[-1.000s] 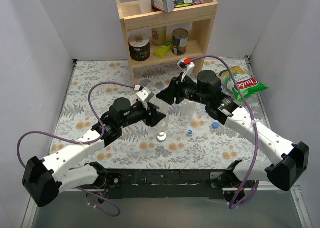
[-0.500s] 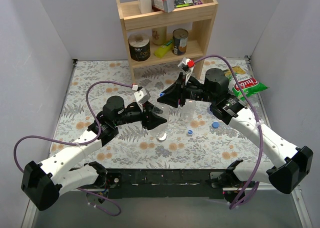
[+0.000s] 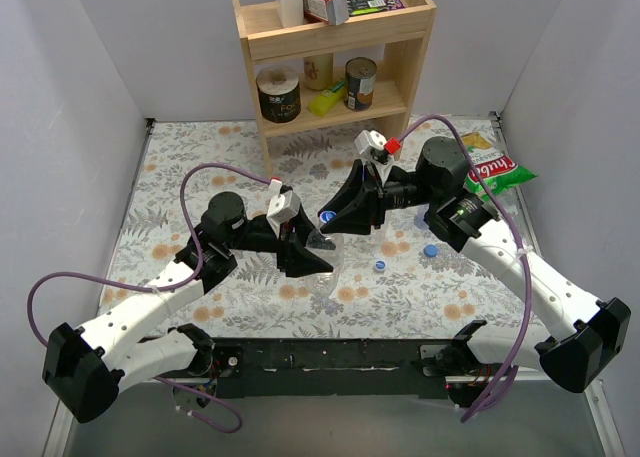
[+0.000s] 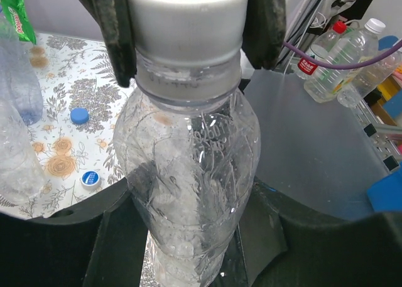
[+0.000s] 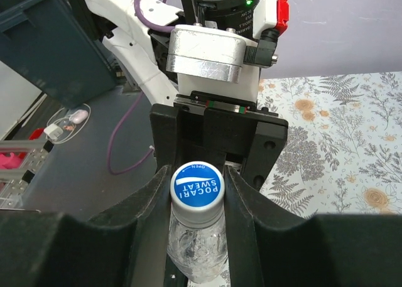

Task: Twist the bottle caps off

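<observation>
A clear crinkly bottle (image 4: 188, 167) is held lifted over the table's middle, with my left gripper (image 4: 195, 237) shut on its lower body (image 3: 322, 259). Its cap (image 5: 197, 186), white-sided with a blue top, sits on the neck. My right gripper (image 5: 197, 188) is shut on that cap, one finger pressed against each side. From above, the right gripper (image 3: 332, 217) meets the left gripper (image 3: 316, 249) head on. Two loose blue caps (image 3: 430, 249) (image 3: 381, 265) lie on the floral table. Other clear bottles (image 4: 16, 92) stand behind, partly hidden by the right arm.
A wooden shelf (image 3: 335, 37) with tin cans and a yellow bottle stands at the back. A green snack bag (image 3: 492, 172) lies at the right near the wall. White walls close in both sides of the floral table (image 3: 180, 177).
My right gripper has moved up and towards the near edge onto the bottle's cap and closed on it. The left gripper has kept its hold and shifted the bottle slightly towards the near edge.
</observation>
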You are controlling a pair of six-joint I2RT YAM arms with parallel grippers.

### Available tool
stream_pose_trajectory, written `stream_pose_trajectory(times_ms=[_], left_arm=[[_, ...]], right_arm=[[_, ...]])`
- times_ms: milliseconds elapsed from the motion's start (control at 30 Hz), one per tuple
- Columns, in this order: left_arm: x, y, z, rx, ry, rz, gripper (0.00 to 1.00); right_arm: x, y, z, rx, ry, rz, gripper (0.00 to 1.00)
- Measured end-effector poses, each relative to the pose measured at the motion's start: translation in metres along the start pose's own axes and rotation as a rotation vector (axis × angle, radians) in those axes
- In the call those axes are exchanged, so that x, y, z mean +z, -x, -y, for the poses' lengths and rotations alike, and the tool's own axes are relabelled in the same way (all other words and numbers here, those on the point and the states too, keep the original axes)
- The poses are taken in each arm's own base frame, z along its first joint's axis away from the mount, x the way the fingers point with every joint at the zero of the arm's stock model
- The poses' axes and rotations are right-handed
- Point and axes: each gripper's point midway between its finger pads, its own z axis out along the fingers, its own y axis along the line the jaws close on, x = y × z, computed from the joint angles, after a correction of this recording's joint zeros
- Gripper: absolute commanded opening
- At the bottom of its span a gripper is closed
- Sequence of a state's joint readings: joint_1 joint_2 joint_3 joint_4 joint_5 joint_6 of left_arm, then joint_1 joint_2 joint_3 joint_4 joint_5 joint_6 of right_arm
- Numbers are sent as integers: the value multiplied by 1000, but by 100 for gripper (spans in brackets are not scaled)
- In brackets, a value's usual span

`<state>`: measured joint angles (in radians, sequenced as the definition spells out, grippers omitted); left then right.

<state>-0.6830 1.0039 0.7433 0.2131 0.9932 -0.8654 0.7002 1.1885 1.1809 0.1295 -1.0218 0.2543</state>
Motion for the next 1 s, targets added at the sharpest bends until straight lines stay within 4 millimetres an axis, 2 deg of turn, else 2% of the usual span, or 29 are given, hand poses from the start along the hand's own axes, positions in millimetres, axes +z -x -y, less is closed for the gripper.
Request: stream_pose_trajectory(times_ms=[133,167,267,433,533,633,867,1000], left_arm=[[0,-1,0,4,-5,-4,31],[0,-2,1,3,-10,-6,31],[1,-2,1,2,-17,-7,30],[1,-2,-1,1,-6,-6,30],[1,-2,-5,0,18,-2,30],[1,-1,-13,0,62,6,30],[-3,2,-39,-11,222,26,30],[-10,0,-62,-17,362,32,30]], right_arm=[[-2,-1,1,-4,-8,1,33],[-3,-1,1,-5,-8,1,43],[-4,-1,0,-8,-8,0,55],[-6,-2,5,-6,-28,-3,62],[-9,-2,8,-2,-48,-1,73],[-14,0,10,-3,-78,5,76],[-35,8,10,-30,-201,61,76],[-43,15,17,-10,-300,113,70]])
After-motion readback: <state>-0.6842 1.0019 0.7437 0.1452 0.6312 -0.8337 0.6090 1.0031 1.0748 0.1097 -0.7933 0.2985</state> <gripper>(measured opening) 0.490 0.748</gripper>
